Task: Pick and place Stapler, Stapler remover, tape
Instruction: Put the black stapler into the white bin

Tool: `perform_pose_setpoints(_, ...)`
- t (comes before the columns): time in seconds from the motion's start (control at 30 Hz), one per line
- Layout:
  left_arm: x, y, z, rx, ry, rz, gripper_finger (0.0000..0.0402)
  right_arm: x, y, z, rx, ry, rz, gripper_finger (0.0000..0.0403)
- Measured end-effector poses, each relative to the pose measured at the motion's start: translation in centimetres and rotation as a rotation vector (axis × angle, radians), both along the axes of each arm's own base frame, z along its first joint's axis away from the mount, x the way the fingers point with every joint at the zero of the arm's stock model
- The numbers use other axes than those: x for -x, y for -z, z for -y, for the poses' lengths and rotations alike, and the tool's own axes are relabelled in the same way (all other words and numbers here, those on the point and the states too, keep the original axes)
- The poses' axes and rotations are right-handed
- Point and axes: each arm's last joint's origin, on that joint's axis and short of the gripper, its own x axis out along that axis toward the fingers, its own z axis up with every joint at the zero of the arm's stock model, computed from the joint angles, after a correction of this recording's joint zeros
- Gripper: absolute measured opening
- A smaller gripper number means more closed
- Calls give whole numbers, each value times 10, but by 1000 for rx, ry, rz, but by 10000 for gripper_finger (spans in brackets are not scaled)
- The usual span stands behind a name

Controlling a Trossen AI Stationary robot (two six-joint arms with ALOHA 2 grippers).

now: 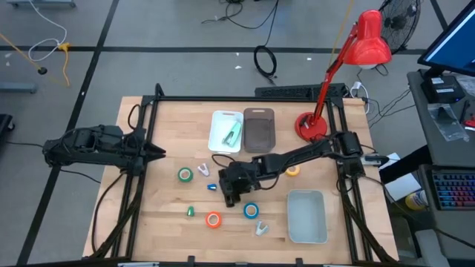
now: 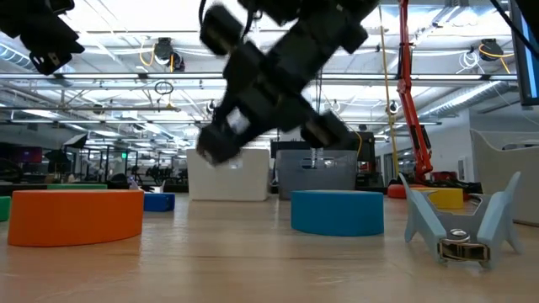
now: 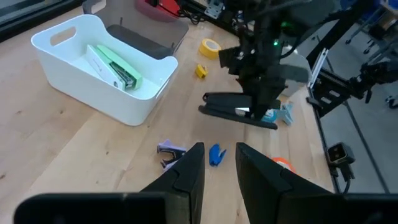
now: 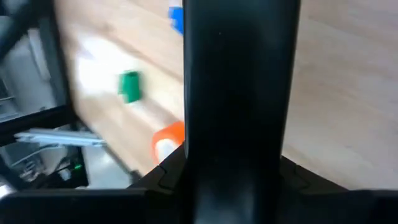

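Observation:
My right gripper (image 1: 234,191) hangs over the middle of the table, shut on a black stapler (image 3: 230,111). Tape rolls lie flat on the wood around it: green (image 1: 185,175), orange (image 1: 214,219), blue (image 1: 251,211) and yellow (image 1: 293,170). Small staple removers lie among them: a purple one (image 3: 171,151), a blue one (image 3: 216,154), a green one (image 1: 191,212) and a pale blue one (image 2: 461,220). My left gripper (image 3: 219,165) waits at the table's left edge, its fingers a little apart with nothing between them. My right gripper pinches the black stapler between its two fingers, which come slanting down from above and lie across it. They sit nearer one end (image 3: 260,117) than the middle. In the right wrist view the stapler's body (image 4: 239,93) fills the gap between the fingers. The stapler hangs roughly level, clear of the table.
A white bin (image 1: 217,141) holding a green stapler (image 1: 232,134) and a dark grey bin (image 1: 259,130) stand at the far middle. A pale bin (image 1: 306,215) stands near right. A red desk lamp's base (image 1: 310,126) is at the far right. A small yellow piece (image 3: 200,71) lies near the yellow roll.

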Motion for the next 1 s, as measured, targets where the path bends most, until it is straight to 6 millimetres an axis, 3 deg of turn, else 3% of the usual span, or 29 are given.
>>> perform_pose_setpoints(0.23, -14, -16, 0, 25, -7, 154, 93, 12, -53, 8, 182, 60, 175, 118)
perform_pose_setpoints(0.47, -53, -26, 1, 30, -5, 206, 93, 17, -81, 23, 406, 72, 313, 119)
perform_pose_setpoints(0.77, -113, -21, 1, 81, -5, 205, 93, 12, -88, 40, 572, 9, 412, 120)
perform_pose_setpoints(1.0, -135, -19, -9, 171, -101, 246, 93, 11, -87, 48, 703, -78, 412, 120)
